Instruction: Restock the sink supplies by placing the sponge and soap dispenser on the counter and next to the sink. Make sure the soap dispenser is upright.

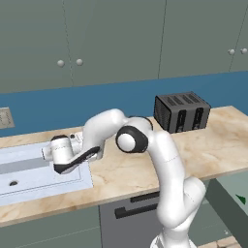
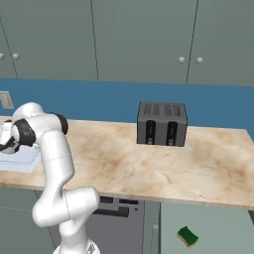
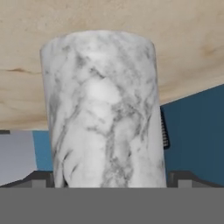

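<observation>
The gripper (image 3: 109,183) is clamping the dispenser (image 3: 104,113) by the sink (image 1: 29,186), while the sponge (image 2: 188,236) is lying floorward at five o'clock, waiting.

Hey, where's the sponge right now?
The sponge is not on the counter; in the right base view it sits low at the bottom right, below the counter's front edge, in front of the cabinets and well right of the sink.

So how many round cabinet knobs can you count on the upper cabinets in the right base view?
4. One pair of knobs sits at the far left edge; another pair sits right of centre, above the toaster. More may lie outside the frame.
</observation>
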### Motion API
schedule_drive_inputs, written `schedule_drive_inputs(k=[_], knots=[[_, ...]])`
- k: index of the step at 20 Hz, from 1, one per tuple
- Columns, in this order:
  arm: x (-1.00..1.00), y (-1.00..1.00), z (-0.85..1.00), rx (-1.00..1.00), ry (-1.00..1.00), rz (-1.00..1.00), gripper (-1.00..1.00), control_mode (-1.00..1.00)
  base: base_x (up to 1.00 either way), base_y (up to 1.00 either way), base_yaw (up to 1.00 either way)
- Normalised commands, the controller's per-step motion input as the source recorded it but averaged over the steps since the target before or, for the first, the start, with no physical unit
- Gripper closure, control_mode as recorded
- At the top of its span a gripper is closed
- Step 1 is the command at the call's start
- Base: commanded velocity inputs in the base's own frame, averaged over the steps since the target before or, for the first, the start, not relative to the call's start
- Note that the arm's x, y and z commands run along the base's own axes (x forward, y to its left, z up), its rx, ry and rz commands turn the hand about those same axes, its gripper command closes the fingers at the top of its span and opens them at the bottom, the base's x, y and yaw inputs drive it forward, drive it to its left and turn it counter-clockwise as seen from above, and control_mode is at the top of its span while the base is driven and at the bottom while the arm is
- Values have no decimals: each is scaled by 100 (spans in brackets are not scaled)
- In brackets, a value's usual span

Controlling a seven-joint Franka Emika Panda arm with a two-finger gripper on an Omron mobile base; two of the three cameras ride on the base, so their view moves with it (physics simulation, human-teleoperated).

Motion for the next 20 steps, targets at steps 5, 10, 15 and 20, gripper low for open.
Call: schedule_drive_inputs(k=[5, 10, 15, 20], knots=[[15, 32, -11, 0, 4, 0, -100, -100, 0, 0, 0], [11, 35, -36, 0, 6, 2, -100, -100, 0, 0, 0], [3, 25, -39, 3, 2, 2, -100, -100, 0, 0, 0], [0, 9, -2, 2, -1, 1, -100, -100, 0, 0, 0]])
